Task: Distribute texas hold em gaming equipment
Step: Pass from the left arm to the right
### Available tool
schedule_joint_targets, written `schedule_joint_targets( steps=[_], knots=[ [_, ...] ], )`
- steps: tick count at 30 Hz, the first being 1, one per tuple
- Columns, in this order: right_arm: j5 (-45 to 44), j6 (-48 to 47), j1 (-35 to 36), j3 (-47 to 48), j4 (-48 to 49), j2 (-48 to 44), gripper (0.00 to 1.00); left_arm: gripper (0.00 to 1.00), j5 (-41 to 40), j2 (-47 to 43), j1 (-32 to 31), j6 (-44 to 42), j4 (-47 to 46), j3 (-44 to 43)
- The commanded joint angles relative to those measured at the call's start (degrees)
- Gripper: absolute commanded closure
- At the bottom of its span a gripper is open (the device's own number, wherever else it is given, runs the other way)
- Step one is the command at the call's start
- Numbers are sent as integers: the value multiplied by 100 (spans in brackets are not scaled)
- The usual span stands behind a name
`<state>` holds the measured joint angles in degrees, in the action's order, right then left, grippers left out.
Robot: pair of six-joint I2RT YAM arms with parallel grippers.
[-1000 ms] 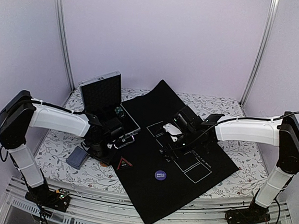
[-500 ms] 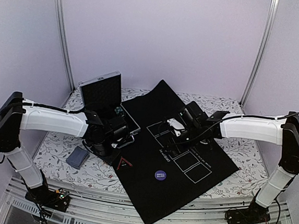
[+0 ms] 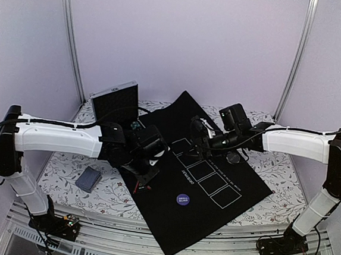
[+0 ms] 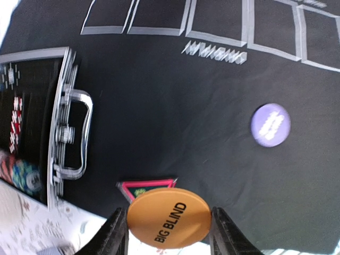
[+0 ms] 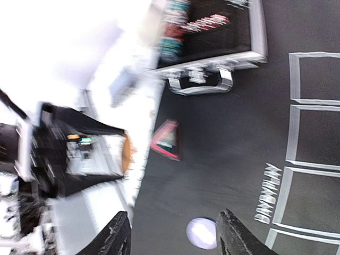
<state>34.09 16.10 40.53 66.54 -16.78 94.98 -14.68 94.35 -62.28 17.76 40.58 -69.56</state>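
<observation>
Left wrist: orange button snug inside left claw.

Walls: plain lilac panels, back & sides.
Posts: 2 metal uprights, rear corners.
Table: I see floral-print top.
Light: even, soft.

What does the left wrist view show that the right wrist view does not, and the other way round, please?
Only the left wrist view shows the orange button face-on, lettered BIG BLIND, gripped in the left hand. Only the right wrist view shows the left arm from outside, and the right hand open and empty. Both show the red-edged triangle, the purple button, the silver case with chips inside, and the black mat.
</observation>
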Motion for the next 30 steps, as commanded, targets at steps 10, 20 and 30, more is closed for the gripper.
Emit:
schedule_joint_targets(
  steps=[10,20,30],
  knots=[
    [1855,1664,112,-316,2120,554,51,52,-530,-83,-448,-850,-765,-404],
    [2112,1763,366,-194,2308,939,52,52,-747,52,-461,-976,-841,-588],
    [2321,1900,446,-46,2551,1230,65,52,-696,123,-463,-985,-849,-638]
  ],
)
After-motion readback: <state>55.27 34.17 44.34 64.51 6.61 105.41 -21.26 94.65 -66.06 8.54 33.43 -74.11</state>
